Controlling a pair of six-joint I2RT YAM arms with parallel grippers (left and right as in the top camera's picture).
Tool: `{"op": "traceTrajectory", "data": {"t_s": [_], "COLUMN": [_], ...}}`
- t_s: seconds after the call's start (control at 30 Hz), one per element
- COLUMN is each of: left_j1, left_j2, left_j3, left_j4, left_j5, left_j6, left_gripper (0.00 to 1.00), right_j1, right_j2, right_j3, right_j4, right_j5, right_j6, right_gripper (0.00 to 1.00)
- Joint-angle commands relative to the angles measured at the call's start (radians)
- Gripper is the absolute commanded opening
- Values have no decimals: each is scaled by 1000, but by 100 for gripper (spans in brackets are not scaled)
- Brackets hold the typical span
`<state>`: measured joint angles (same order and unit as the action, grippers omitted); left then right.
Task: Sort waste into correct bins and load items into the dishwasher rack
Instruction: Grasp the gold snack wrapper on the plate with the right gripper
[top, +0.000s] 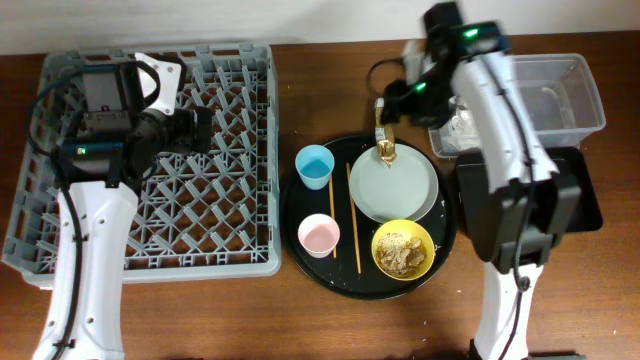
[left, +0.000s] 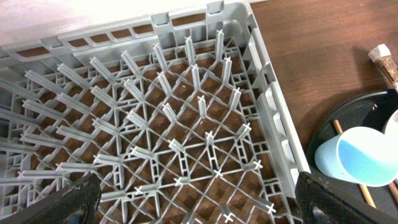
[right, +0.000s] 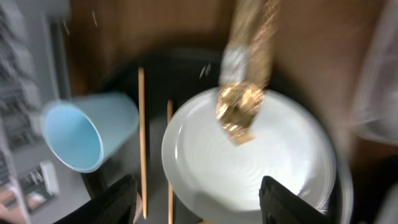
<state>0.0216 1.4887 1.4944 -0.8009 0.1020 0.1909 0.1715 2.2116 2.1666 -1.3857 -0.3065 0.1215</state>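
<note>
The grey dishwasher rack (top: 240, 215) stands at left and holds nothing; my left gripper (top: 205, 128) hovers open over it (left: 199, 202). The brown-and-gold wrapper (top: 383, 135) lies with one end on the grey plate (top: 400, 190). My right gripper (top: 393, 98) is open and empty just above the wrapper (right: 245, 74) and the plate (right: 249, 155), (right: 208, 205). A blue cup (top: 314, 166), a pink cup (top: 319, 235), chopsticks (top: 353, 215) and a yellow bowl (top: 403, 250) with food scraps sit on the round tray. The clear tub (top: 560, 100) is at the back right.
The large round black tray (top: 300, 205) bears the dishes. The shallow black tray (top: 585, 200) lies at right, partly under my right arm. Something white and crumpled (top: 455, 128) shows at the tub's left end, half hidden by that arm. The right wrist view is blurred.
</note>
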Motion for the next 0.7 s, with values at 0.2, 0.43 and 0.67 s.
{"op": "traceTrajectory", "data": {"t_s": [0.2, 0.43, 0.67], "left_j1": [-4, -4, -4], "left_j2": [5, 5, 5], "left_j3": [24, 24, 24], "left_j4": [2, 2, 2], "left_j5": [14, 14, 14], "left_j6": [9, 9, 9], "left_gripper": [100, 100, 100], "right_j1": [7, 25, 46], "right_j2": [-13, -13, -12], "right_j3": [-259, -370, -455], "right_j4": [169, 298, 426], "right_j5": [120, 116, 119], "right_j6": [97, 97, 97], "right_gripper": [61, 61, 54]}}
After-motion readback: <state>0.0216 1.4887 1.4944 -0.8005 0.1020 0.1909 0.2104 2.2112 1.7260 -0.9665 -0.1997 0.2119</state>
